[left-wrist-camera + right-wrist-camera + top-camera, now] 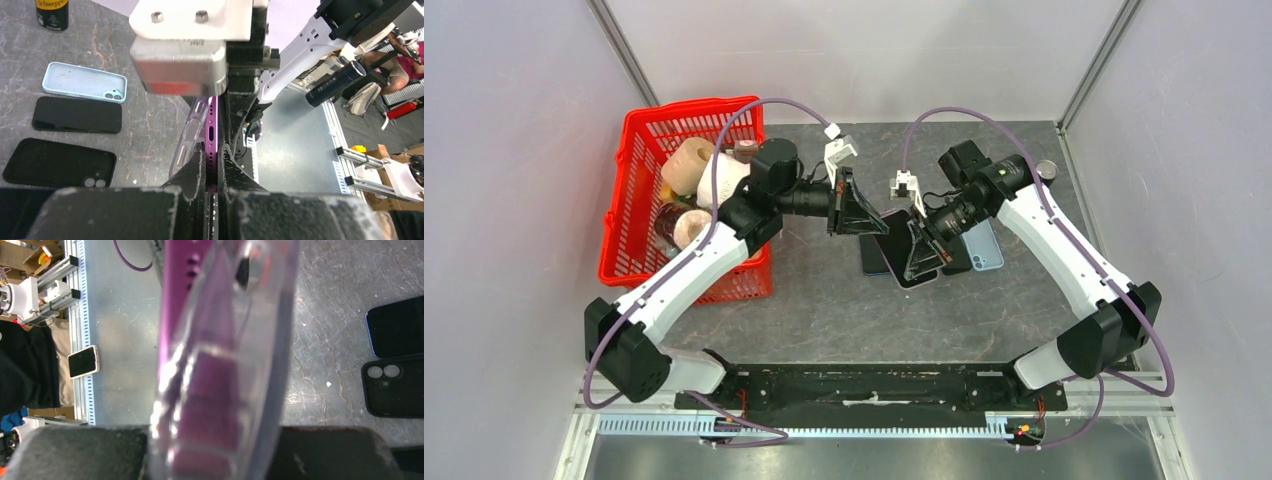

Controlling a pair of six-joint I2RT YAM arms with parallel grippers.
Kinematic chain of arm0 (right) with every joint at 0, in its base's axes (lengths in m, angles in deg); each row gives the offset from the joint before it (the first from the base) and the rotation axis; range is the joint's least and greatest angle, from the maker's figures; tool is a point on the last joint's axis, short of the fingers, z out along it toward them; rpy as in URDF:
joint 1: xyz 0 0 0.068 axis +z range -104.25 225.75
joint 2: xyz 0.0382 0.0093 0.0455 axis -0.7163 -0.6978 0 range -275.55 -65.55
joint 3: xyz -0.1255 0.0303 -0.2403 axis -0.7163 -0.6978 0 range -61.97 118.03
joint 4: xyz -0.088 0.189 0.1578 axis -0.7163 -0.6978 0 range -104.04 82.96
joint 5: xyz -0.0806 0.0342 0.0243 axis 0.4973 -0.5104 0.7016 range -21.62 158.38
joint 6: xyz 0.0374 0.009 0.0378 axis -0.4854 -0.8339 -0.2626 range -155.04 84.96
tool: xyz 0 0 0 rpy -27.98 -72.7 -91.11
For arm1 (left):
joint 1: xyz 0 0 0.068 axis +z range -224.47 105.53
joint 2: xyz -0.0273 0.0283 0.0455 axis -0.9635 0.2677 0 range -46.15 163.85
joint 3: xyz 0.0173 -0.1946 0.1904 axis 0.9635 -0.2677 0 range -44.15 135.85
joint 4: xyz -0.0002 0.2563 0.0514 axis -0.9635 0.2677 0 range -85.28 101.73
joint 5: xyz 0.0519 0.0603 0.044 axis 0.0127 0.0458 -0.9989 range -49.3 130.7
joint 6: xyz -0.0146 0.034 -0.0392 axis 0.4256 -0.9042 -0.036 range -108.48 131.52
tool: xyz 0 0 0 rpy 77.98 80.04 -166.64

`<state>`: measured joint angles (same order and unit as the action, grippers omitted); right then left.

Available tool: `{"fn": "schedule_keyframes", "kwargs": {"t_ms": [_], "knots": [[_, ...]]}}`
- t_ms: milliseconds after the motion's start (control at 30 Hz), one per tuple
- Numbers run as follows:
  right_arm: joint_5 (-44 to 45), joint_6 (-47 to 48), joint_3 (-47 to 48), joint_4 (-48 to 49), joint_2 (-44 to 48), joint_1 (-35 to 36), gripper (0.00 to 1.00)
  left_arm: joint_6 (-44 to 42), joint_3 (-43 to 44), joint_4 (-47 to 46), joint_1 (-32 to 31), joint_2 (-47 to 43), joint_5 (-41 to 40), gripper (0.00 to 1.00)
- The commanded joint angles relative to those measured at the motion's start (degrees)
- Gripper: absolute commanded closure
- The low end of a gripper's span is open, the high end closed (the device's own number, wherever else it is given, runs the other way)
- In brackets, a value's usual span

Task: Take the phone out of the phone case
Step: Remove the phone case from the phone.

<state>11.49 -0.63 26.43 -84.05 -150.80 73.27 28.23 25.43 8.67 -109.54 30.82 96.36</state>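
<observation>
black fingers (196, 167) of the left gripper (212, 159): closed tight on the bare bottom edge of the purple phone (212, 117). right gripper (220, 445): pads narrowly parted, clamped across the clear case (260, 340) with the phone partly inside. both held roughly flat in mid-air over the table (824, 300), between the arms. case lip bowed off one side. recommended: right holds firm, left draws straight along the phone's plane, slowly, without twisting. blue case (82, 81), black phone (77, 115) lie below, apart.
</observation>
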Motion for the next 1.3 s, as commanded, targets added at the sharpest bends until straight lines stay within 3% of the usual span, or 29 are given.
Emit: {"fn": "schedule_keyframes", "kwargs": {"t_ms": [0, 267, 433, 800, 1267], "knots": [[-12.4, -3.1, 1.7, 11.0, 1.9, 2.2, 1.00, -4.5, 2.6, 3.6, -3.3, 6.2, -1.9, 0.98], [-4.8, -14.3, -0.6, 20.0, 4.6, 0.5, 0.60, -29.2, 6.6, 23.3, -3.3, 4.0, -10.1, 0.98], [-2.5, -17.4, 2.4, 20.8, 3.7, -0.3, 0.49, -36.7, 5.9, 28.8, -3.4, 1.1, -13.9, 0.98], [-1.4, -21.1, 7.0, 21.6, -0.1, -0.7, 0.48, -41.8, 4.2, 30.0, -5.7, -2.8, -20.7, 0.98], [3.4, -24.6, 0.1, 28.4, -2.8, 1.5, 0.42, -42.1, 5.5, 29.0, -10.8, -1.7, -25.9, 0.98]]}}
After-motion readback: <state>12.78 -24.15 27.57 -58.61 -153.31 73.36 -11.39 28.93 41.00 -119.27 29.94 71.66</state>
